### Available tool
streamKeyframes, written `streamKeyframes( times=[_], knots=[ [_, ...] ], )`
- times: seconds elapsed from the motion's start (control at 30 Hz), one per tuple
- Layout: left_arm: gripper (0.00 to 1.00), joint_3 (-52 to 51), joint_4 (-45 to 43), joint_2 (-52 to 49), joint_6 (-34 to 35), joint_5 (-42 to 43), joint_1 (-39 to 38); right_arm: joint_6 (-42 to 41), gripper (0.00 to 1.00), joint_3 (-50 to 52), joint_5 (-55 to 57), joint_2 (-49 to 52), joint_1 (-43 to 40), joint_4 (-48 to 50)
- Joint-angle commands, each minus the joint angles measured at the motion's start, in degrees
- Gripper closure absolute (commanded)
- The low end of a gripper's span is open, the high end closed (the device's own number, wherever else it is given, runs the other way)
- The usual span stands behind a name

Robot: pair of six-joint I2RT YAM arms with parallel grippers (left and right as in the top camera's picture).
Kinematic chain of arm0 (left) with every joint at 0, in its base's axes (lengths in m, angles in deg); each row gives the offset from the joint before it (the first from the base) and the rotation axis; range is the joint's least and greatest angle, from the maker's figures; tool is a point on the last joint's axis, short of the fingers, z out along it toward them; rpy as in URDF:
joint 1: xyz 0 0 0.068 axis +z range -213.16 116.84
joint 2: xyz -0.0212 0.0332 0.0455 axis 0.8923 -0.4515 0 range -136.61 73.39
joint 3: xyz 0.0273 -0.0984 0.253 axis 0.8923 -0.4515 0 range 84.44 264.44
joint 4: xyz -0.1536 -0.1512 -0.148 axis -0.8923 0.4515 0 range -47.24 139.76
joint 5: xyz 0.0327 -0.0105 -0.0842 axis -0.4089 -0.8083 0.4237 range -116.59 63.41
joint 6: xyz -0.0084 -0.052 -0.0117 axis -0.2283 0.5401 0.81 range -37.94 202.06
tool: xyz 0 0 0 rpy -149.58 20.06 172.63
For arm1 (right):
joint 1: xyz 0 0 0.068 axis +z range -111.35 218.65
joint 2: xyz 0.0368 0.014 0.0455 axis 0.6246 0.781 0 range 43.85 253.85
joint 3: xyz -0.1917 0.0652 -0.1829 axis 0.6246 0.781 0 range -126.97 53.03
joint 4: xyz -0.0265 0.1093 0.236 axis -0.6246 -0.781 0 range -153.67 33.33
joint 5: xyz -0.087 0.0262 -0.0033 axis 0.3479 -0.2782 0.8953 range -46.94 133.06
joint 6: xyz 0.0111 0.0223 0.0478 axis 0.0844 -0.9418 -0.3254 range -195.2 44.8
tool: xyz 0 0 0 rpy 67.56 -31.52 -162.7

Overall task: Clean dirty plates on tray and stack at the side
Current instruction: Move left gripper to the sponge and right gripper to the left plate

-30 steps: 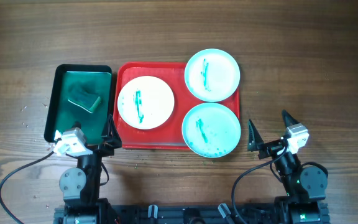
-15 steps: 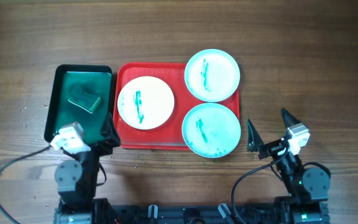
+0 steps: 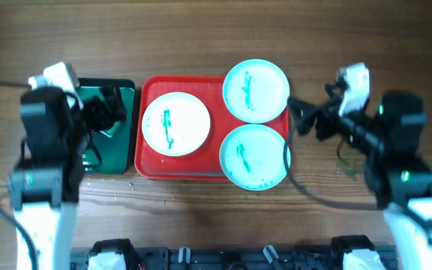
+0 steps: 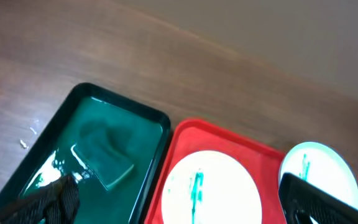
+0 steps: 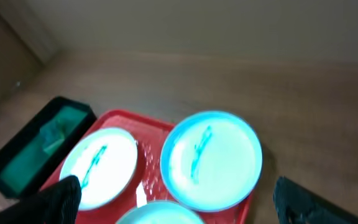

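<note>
The red tray (image 3: 214,163) holds a white plate (image 3: 175,124) with green streaks on its left. Two mint plates with green marks lie at its right, one at the back (image 3: 256,90) and one at the front (image 3: 254,156), both overhanging the rim. My left gripper (image 3: 111,112) is open and empty above the dark green tray. My right gripper (image 3: 300,118) is open and empty just right of the red tray. The left wrist view shows the white plate (image 4: 207,190) between its open fingers (image 4: 185,208). The right wrist view shows the back mint plate (image 5: 211,160) above its open fingers (image 5: 185,208).
A dark green tray (image 3: 126,161) lies left of the red tray, with a green sponge (image 4: 104,163) in it. That sponge is mostly hidden under my left arm in the overhead view. Bare wooden table surrounds both trays.
Both arms have risen from the table's front edge and swung forward. The left is now over the dark green tray, the right beside the red tray's right rim. The plates have not moved.
</note>
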Motion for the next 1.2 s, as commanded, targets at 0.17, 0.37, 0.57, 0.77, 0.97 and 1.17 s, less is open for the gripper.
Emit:
streamKeyframes(
  times=[0.17,0.37,0.57,0.77,0.97,1.17],
  knots=[
    [0.0,17.51,13.97,-18.53,-0.28,15.98,0.15,0.26,0.0,-26.08,-3.69,24.0,-0.17,-20.92],
    [0.13,17.51,16.0,-21.2,-0.15,15.87,0.17,-2.21,0.01,-26.03,1.14,27.98,1.9,-19.71],
    [0.34,17.51,22.93,-24.2,32.52,-13.27,0.17,-11.26,0.05,-27.06,17.16,35.89,12.9,-18.47],
    [0.52,17.49,22.25,-37.33,35.98,-14.38,0.17,-13.38,0.11,-27.15,19.63,45.97,21.05,-6.6],
    [0.72,17.49,13.79,-47.52,32.63,-17.35,0.17,-13.38,0.13,-27.15,19.85,51.49,23.08,-2.8],
    [0.76,17.49,6.93,-49.46,26.05,-17.33,1.57,-13.4,0.13,-27.15,19.8,53.7,23.08,-2.51]
  ],
)
